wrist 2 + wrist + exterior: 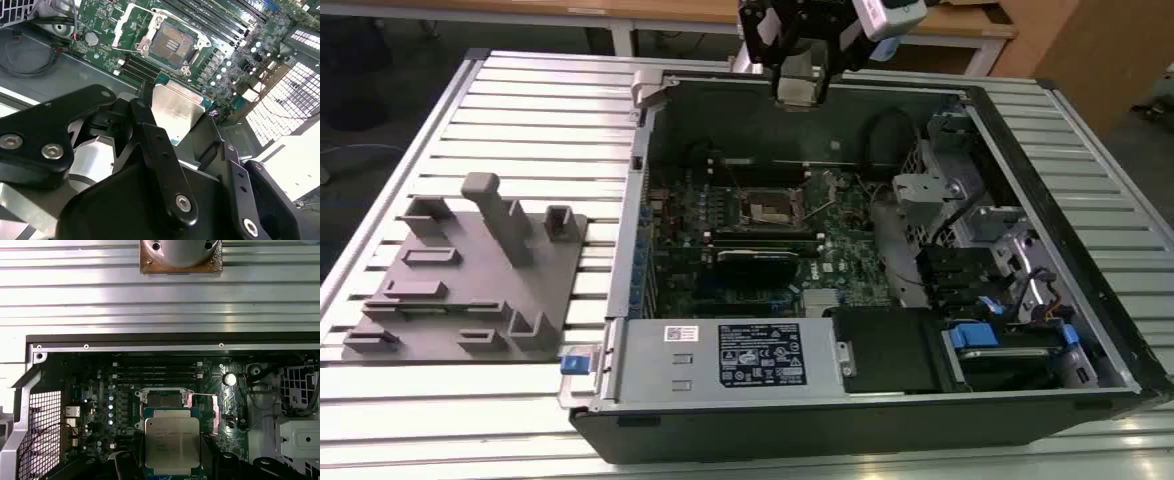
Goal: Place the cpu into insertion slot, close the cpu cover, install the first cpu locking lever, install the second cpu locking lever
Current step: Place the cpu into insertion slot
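Tool [176,117] status: jaws part open on the cpu [175,107], gripping it by two opposite edges. Its dull silver top shows in both wrist views, and the chip is carried flat, clear of everything below. In the exterior view my tool [801,90] hangs above the far wall of the open computer case [1014,150], which stands on the slatted bench [520,110]. The insertion slot [771,208] sits near the middle of the green circuit board [847,245], well apart from the cpu. It lies below the tool and inward from that far wall, a little toward the exterior view's left. The slot is bare, its dark centre exposed inside the silver rim. In the first wrist view the cpu [172,440] overlaps the near part of the insertion slot [165,399], and the chip's edges run parallel to the slot's rim. I judge the two squared in rotation, with the offset lying in height and along the board. The cpu cover [122,25] appears swung up and open beside the slot. No step of the task is complete: the cpu is in my tool, not seated, and the cover is not closed.
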Robot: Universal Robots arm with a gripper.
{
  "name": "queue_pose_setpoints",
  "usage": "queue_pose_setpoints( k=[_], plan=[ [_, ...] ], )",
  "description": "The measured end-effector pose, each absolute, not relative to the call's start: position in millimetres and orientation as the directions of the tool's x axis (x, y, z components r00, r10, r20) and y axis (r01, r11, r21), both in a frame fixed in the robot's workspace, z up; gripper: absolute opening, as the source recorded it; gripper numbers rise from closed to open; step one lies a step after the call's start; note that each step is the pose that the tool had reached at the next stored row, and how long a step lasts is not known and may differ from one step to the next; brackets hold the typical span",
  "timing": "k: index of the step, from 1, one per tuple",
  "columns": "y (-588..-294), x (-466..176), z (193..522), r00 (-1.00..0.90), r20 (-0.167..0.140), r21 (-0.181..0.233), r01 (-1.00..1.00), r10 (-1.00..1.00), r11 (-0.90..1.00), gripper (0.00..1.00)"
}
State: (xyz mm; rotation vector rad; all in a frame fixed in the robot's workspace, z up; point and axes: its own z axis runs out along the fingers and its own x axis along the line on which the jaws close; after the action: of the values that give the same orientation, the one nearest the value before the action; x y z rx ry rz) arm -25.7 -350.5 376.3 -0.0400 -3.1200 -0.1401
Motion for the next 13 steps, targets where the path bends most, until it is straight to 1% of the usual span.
queue_pose_setpoints(
  k=[13],
  plan=[
    [-350.6, -25.7, 374.8, -1.0, 0.019, 0.092, 0.026, 0.025, 0.995, 0.54]
  ],
)
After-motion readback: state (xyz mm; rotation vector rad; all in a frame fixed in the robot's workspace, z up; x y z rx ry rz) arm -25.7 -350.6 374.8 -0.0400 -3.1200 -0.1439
